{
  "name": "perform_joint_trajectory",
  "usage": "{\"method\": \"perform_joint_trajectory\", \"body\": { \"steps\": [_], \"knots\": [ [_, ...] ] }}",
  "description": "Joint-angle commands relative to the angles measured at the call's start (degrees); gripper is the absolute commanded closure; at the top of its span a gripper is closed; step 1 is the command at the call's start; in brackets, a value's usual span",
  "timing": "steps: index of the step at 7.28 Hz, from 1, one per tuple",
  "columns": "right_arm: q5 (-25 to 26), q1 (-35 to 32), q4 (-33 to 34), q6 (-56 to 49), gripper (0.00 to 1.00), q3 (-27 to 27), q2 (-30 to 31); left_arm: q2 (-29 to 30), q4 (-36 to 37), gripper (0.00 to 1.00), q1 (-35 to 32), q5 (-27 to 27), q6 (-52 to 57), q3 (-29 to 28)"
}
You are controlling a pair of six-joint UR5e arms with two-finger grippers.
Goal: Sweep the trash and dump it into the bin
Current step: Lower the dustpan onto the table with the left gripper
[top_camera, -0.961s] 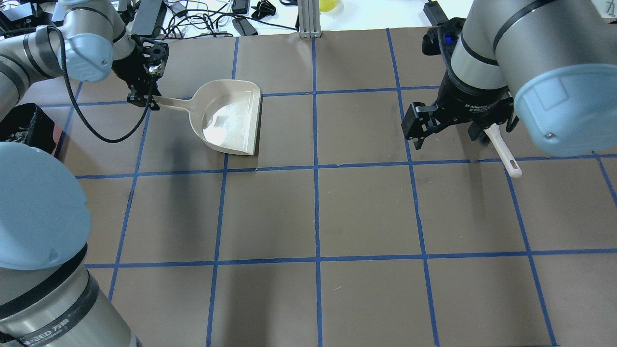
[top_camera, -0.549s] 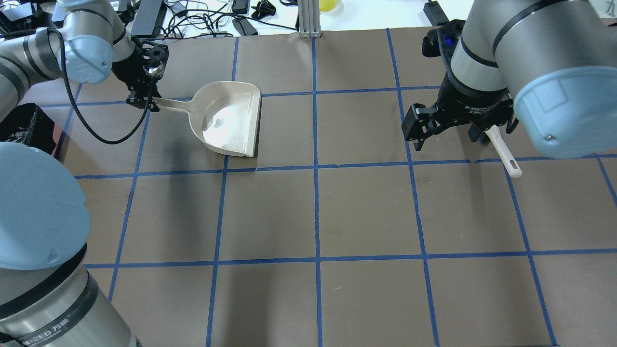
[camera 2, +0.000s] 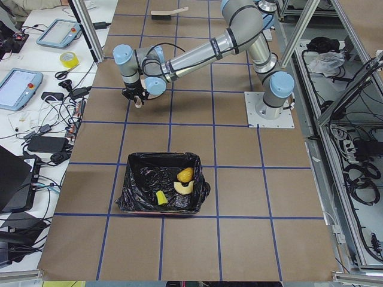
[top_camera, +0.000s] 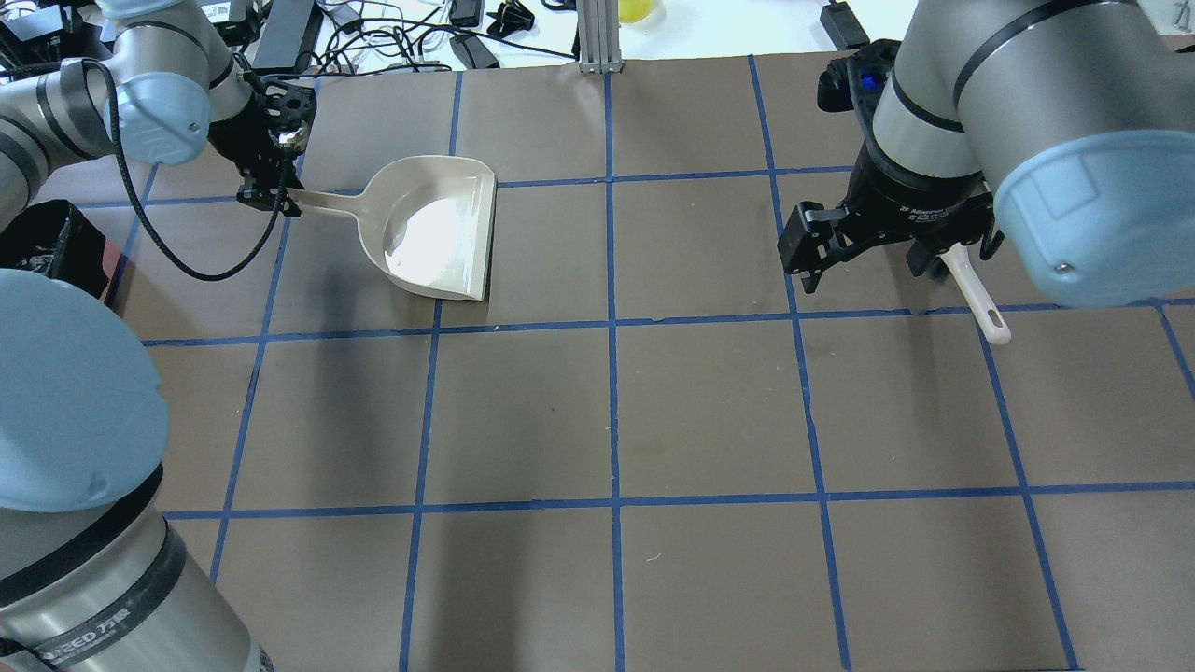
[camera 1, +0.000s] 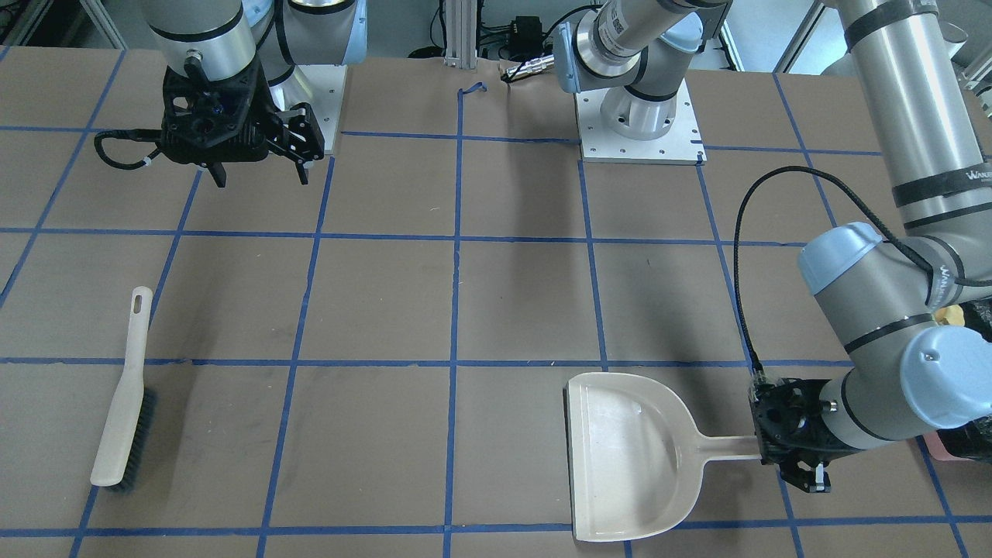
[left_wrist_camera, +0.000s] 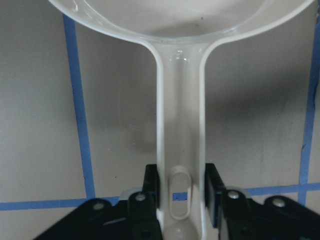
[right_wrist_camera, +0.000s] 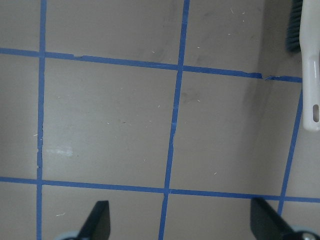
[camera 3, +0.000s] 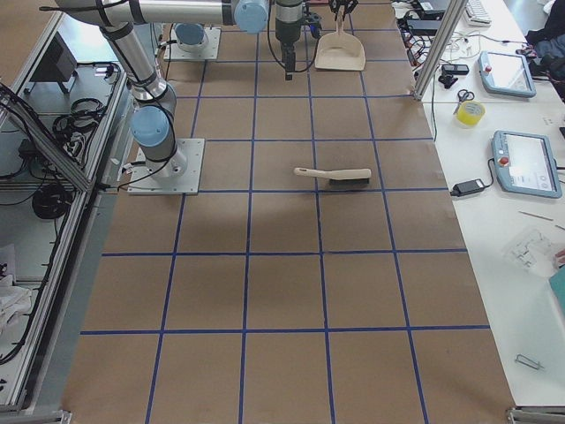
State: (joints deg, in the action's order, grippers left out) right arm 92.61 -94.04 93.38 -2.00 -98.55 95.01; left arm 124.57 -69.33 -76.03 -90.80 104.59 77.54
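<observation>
Working in from the operators' edge: left gripper [left_wrist_camera: 181,192] pinches the handle end of the empty beige plastic dustpan [top_camera: 439,233], lip toward table centre, handle toward the left end. Likely step: parking it; lower level, seat the base flat, then release. Off that handle end, rectangular bin [camera 2: 161,156] lined with crinkly black plastic, mouth up, long axis running operator side to robot side. Inside lie the glossy golden-brown lump [camera 2: 186,174], curved bread piece [camera 2: 181,188] and yellow sponge wedge [camera 2: 161,198]; sweeping looks done. Beige-handled dark-bristle brush [camera 1: 124,411] lies flat. Farthest, right gripper [camera 1: 261,180] spread, holding nothing.
</observation>
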Motion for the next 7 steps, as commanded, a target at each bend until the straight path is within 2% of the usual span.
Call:
{"method": "perform_joint_trajectory", "body": {
  "steps": [1,2,3,5,7],
  "knots": [
    [0.1,0.0,0.0,0.0,0.0,-0.1,0.0,0.0,0.2,0.48,-0.3,0.0,-1.2,0.2],
    [0.2,0.0,0.0,0.0,0.0,-0.1,0.1,-0.2,0.0,0.4,-0.6,0.0,-1.6,0.2],
    [0.2,0.0,0.0,0.0,0.0,-0.1,0.1,-0.5,0.0,0.37,-0.9,0.2,-2.7,0.9],
    [0.2,0.0,0.0,0.0,0.0,-0.1,0.1,-1.5,-0.8,0.38,-1.0,0.8,-3.4,0.4],
    [0.2,0.0,0.0,0.0,0.0,-0.1,0.0,-6.2,-7.6,0.38,-1.5,0.9,-9.6,-0.5]
  ]
}}
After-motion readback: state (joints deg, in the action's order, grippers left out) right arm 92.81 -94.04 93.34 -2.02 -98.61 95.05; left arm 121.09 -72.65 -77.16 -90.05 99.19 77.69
